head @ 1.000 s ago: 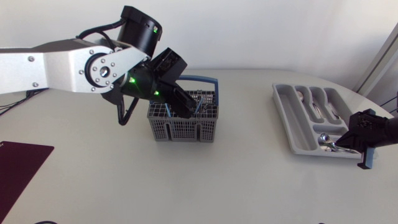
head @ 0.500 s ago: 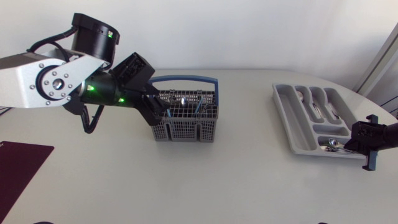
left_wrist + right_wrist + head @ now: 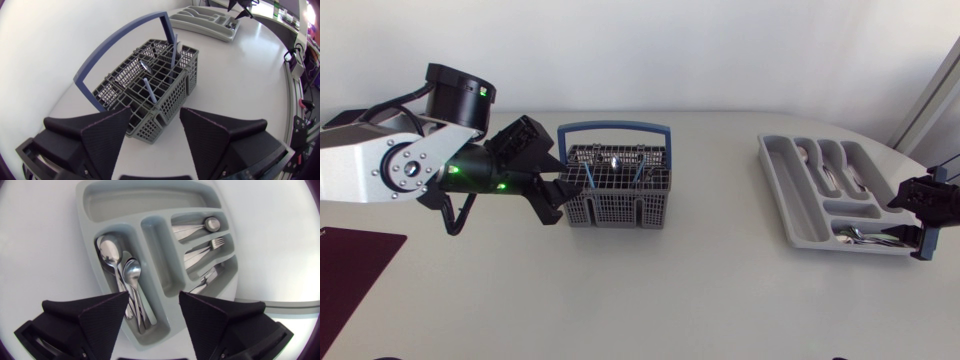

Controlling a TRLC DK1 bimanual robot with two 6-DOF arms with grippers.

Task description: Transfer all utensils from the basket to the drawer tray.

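The grey mesh basket (image 3: 616,208) with a blue handle stands mid-table; a spoon (image 3: 144,65) sticks up in it. My left gripper (image 3: 556,192) is open at the basket's left side; in the left wrist view the gripper (image 3: 152,145) faces the basket's (image 3: 165,95) near corner, holding nothing. The grey drawer tray (image 3: 775,180) lies at the right. My right gripper (image 3: 910,215) is open at the tray's near right end. In the right wrist view the gripper (image 3: 150,315) hovers over spoons (image 3: 122,275) lying in a compartment of the tray (image 3: 130,202).
Other tray compartments hold a small spoon (image 3: 200,227), a fork (image 3: 206,249) and knives (image 3: 207,277). A dark red mat (image 3: 350,265) lies at the table's front left. The table's curved edge runs close behind the tray on the right.
My left arm has drawn back leftward out of the basket and lowered beside it. My right gripper has opened, left a spoon in the tray and shifted right.
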